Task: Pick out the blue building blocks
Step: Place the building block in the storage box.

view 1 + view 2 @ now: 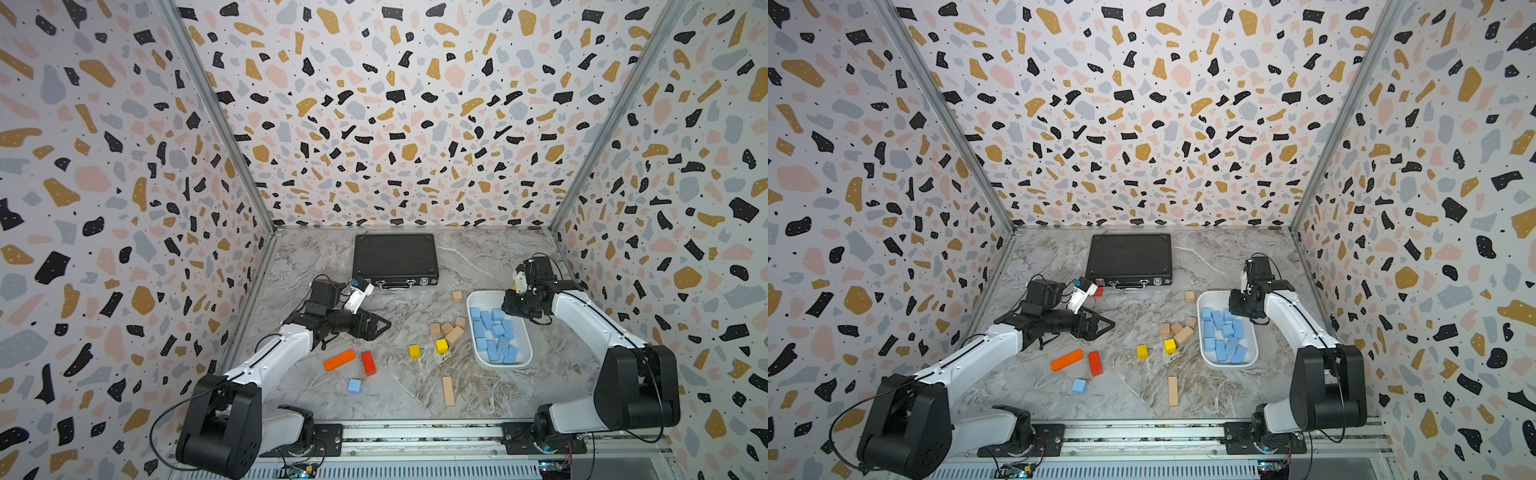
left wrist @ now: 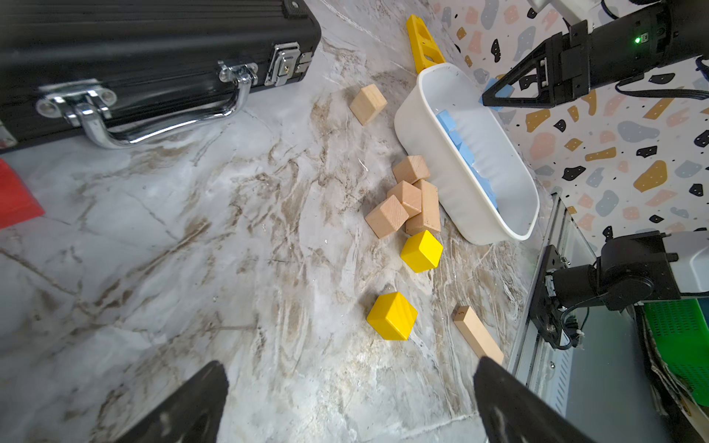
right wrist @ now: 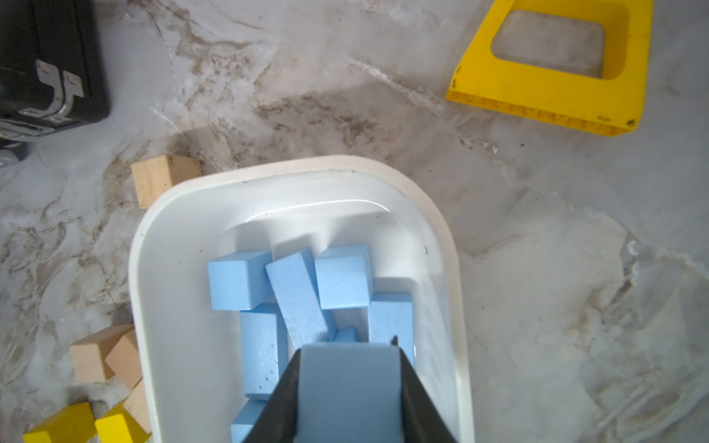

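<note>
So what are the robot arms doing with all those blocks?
They are sorting out the blue ones. The right gripper holds a blue block over the white tub, where many blue blocks already lie. The left gripper is open and empty above the table. One loose blue block sits on the left arm's side. The wooden blocks, yellow blocks, red block and orange block lie outside the tub.
</note>
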Robot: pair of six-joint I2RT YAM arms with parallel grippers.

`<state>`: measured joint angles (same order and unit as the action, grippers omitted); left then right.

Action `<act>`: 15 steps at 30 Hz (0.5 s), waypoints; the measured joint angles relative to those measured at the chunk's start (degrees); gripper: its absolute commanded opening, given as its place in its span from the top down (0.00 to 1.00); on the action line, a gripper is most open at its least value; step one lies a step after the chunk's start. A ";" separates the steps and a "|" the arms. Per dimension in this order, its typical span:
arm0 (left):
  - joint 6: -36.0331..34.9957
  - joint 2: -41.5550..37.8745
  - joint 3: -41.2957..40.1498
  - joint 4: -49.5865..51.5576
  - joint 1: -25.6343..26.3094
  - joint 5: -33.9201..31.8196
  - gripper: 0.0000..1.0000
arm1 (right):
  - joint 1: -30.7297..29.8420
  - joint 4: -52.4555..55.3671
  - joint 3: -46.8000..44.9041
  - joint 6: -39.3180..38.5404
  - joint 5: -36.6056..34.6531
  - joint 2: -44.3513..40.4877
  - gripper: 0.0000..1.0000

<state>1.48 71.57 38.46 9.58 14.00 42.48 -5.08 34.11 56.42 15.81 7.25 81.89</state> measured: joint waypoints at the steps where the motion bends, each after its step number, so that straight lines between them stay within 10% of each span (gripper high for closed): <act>1: -0.50 -0.17 0.07 0.44 0.00 -0.24 0.00 | 0.00 0.02 0.00 -0.42 0.04 0.11 0.83; 15: -3.10 -0.02 0.70 2.89 0.00 -2.49 0.00 | -4.59 -1.20 0.00 -3.45 1.88 6.29 0.81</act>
<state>-1.63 71.55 39.16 12.47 14.00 39.99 -9.67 32.91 56.42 12.36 9.13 88.18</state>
